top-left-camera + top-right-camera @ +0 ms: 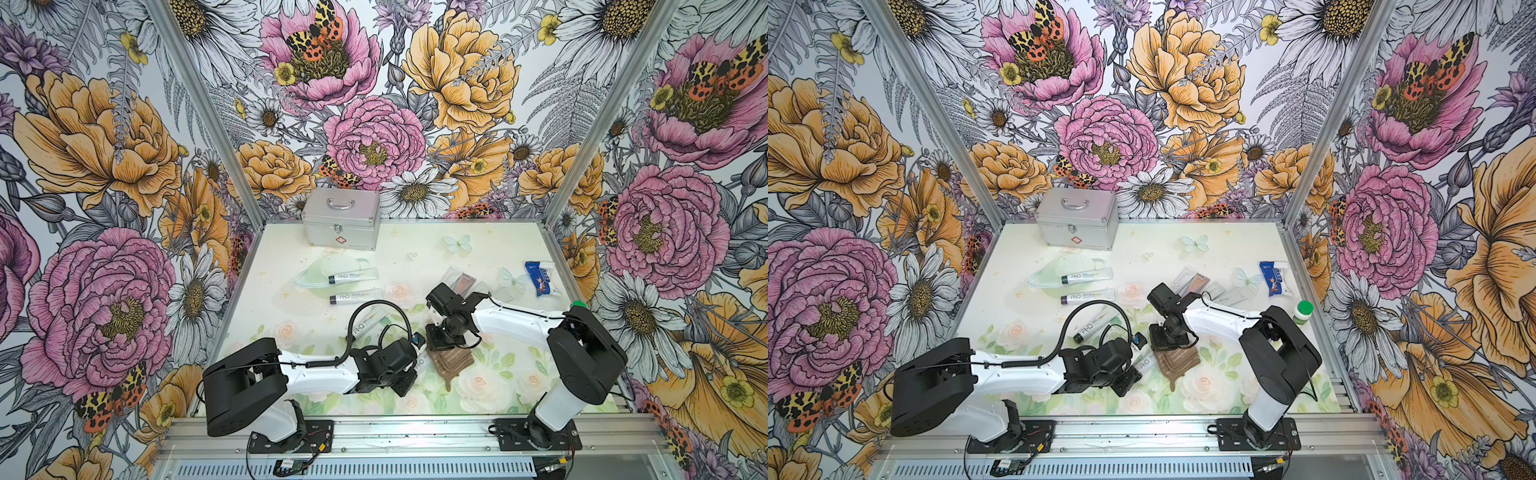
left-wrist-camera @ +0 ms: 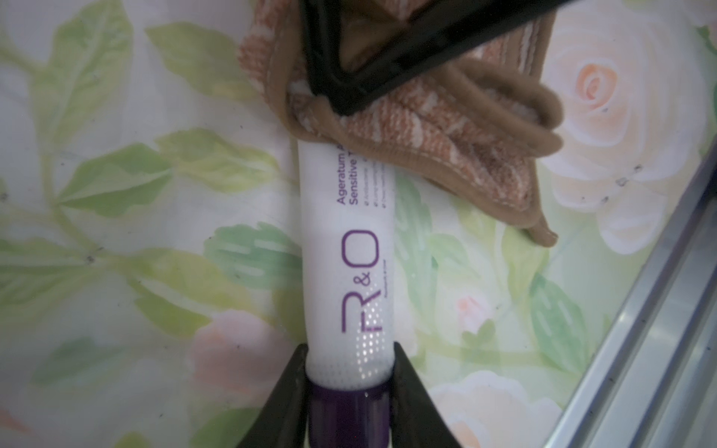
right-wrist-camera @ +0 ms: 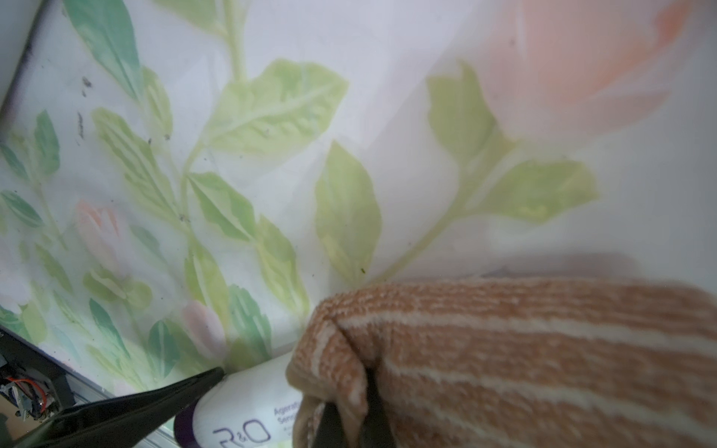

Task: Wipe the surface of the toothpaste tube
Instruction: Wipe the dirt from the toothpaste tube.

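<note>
The left tool (image 2: pixel 349 358) pinches the white, purple-capped toothpaste tube (image 2: pixel 349 252) near its cap; the right tool (image 3: pixel 351 417) pinches a brown striped cloth (image 3: pixel 504 349) lying over the tube's other end.

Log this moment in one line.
left gripper: shut on toothpaste tube | right gripper: shut on striped brown towel | towel on tube
</note>
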Controlling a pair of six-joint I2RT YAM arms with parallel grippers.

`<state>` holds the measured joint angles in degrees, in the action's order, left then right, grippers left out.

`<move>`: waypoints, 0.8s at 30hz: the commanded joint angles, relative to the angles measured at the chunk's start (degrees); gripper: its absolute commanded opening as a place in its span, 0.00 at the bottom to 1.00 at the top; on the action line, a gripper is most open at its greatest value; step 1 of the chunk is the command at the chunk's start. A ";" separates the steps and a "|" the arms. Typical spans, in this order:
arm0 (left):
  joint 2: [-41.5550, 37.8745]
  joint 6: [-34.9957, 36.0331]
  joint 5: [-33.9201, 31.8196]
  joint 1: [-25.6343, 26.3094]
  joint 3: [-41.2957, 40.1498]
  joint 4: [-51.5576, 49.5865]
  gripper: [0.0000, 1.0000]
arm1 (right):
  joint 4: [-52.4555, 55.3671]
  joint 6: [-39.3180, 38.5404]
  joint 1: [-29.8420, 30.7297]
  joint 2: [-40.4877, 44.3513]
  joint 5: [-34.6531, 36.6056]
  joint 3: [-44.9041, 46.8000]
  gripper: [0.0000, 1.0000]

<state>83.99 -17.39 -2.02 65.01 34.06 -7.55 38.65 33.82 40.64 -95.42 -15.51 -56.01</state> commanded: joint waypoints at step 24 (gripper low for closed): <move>-0.07 0.81 -1.58 -0.77 1.18 1.78 0.32 | 3.43 2.18 1.12 1.45 0.07 3.55 0.00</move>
<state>83.48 -17.34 -2.04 65.01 34.15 -7.86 38.33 33.21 38.52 -94.13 -11.79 -54.19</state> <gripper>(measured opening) 0.327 0.062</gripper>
